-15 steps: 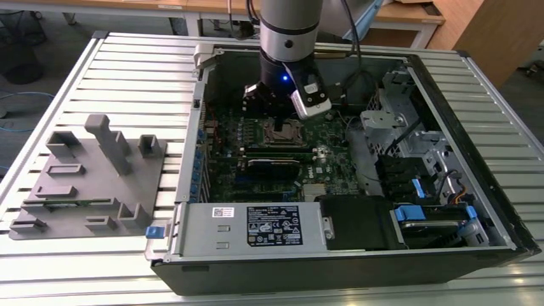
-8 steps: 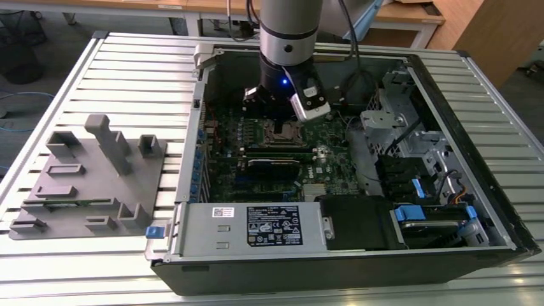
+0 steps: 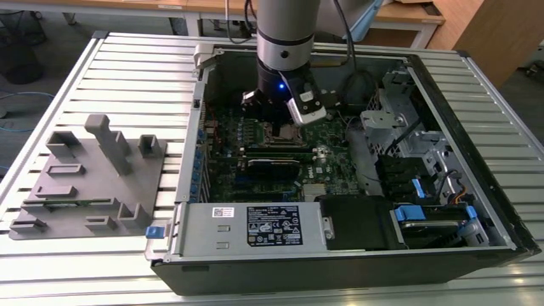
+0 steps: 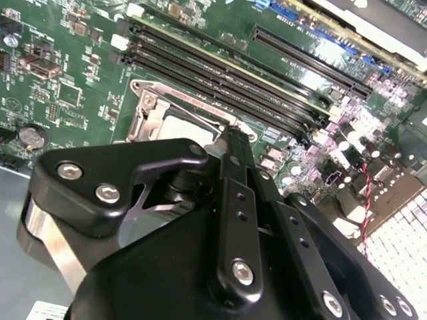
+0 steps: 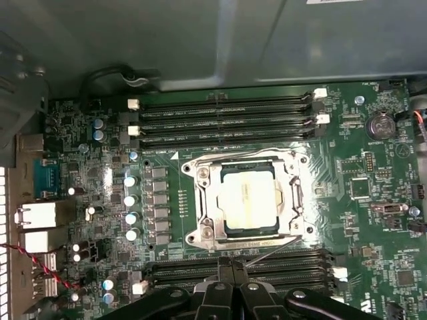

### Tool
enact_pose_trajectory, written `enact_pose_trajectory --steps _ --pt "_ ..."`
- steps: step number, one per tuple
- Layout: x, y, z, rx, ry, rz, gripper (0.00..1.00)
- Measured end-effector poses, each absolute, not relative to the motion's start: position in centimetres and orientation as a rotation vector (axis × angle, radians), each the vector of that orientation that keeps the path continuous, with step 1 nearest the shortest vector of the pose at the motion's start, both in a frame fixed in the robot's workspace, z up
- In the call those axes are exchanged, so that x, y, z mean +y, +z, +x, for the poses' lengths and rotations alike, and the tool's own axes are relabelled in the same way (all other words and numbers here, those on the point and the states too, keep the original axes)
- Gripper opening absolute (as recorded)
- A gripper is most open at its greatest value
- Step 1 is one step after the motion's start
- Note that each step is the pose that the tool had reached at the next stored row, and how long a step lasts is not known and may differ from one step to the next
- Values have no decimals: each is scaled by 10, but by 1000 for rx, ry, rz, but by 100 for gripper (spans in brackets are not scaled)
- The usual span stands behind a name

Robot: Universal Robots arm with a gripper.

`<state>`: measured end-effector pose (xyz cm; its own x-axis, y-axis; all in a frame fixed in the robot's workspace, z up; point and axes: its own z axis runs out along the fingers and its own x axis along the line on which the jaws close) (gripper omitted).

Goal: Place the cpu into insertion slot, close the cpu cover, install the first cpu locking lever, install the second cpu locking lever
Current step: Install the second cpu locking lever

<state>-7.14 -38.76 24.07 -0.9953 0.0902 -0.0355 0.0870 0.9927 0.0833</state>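
The cpu (image 5: 248,195) is lying in the insertion slot (image 5: 208,235), the cpu cover (image 5: 297,193) framing it. The gripper (image 5: 231,272) is hovering together-fingered at the slot's edge, over the memory slots (image 5: 267,263).

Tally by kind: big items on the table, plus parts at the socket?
PC case: 1
grey fixture: 1
cpu: 1
cover: 1
Total: 4
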Motion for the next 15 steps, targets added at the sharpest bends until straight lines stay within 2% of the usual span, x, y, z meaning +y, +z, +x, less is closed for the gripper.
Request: enact_pose_trajectory --steps 15 --pt "-388 216 -76 3097 127 140 11"
